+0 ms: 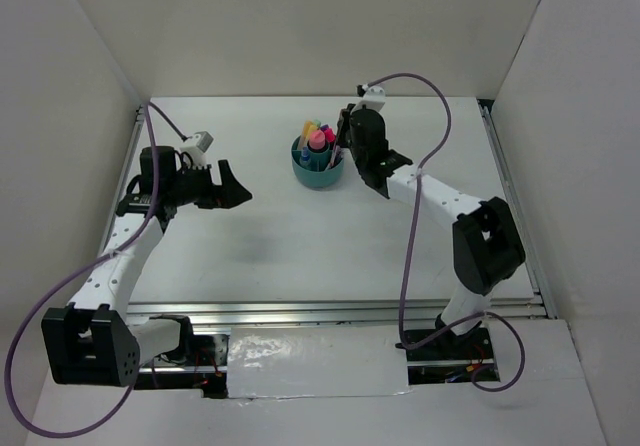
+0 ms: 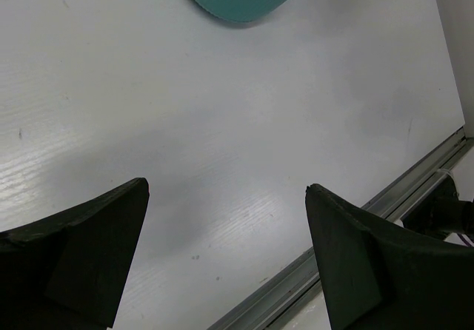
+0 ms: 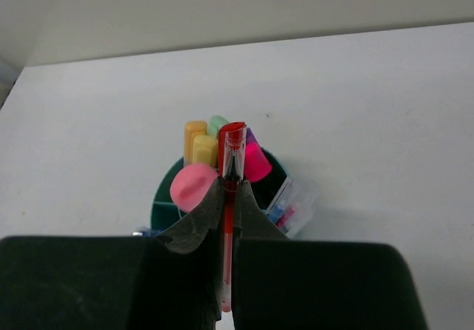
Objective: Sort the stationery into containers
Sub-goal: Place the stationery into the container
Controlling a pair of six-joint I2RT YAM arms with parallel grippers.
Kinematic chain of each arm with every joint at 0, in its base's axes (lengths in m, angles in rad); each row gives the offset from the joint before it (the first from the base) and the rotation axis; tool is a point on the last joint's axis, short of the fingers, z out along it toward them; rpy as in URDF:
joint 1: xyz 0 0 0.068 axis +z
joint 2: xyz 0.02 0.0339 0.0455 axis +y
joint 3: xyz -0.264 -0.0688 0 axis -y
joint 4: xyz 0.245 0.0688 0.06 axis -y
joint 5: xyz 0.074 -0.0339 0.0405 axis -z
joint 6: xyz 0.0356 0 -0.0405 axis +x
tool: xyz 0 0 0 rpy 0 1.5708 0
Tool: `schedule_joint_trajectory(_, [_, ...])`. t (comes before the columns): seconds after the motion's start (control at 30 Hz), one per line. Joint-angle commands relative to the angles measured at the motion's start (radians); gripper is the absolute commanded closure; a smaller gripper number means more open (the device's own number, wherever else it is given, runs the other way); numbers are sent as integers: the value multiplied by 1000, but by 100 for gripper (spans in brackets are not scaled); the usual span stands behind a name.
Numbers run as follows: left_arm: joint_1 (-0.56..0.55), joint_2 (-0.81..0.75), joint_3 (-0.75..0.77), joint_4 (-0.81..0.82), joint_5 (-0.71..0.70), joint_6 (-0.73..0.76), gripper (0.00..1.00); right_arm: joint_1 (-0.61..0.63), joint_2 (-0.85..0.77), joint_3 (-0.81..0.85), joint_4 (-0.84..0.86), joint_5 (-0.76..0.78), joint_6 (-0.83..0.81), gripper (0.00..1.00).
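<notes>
Markers (image 3: 204, 149) already in organizer (image 3: 163, 200); right pincer (image 3: 229, 187) clamps red pen (image 3: 232, 149) above it, not yet dropped. Left pincer (image 2: 226, 187) wide, empty.

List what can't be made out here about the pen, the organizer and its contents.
- Red pen: in the right wrist view, its lower half is partly hidden between the right gripper fingers. In the top view it is too small to trace.
- Organizer: the gripper blocks its near half in the right wrist view. The top edge cuts it off in the left wrist view.
- Markers: too small in the top view to tell which compartment each stands in.
</notes>
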Motion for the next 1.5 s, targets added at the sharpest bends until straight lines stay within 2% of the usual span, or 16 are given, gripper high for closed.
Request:
schedule_joint_trajectory(0.0, [35,-11,11,15,19,34,1,1,28,116,58,130,71,100])
schedule_joint_trajectory(0.17, [48,-1,6,16,25,32,1,24,94,113,80,275,92,100])
schedule_joint_trajectory(0.2, [48,1,3,24,26,26,1,43,118,122,81,370,91,100])
schedule_joint_trajectory(0.3, [49,7,-2,30,31,22,1,68,170,156,64,519,109,100])
schedule_joint_trajectory(0.5, [54,18,3,27,32,25,1,82,177,162,-12,492,192,100])
schedule_joint_trajectory(0.77, [57,24,-3,30,34,26,1,90,218,148,32,498,157,100])
schedule_joint_trajectory(1.0, [60,38,-11,39,40,23,1,111,249,124,96,542,137,95])
schedule_joint_trajectory(1.1, [60,42,-13,39,39,25,1,119,249,124,84,512,135,84])
schedule_joint_trajectory(1.2, [60,47,-16,42,40,20,1,120,230,130,45,428,129,58])
schedule_joint_trajectory(1.23, [60,47,-16,44,42,19,1,122,223,139,31,405,129,45])
schedule_joint_trajectory(1.27, [60,47,-16,45,45,16,1,122,206,144,11,382,129,39])
schedule_joint_trajectory(1.33, [60,45,-9,47,46,14,1,122,184,167,-60,325,140,28])
schedule_joint_trajectory(1.47, [60,39,15,33,42,17,1,120,67,165,-149,250,128,20])
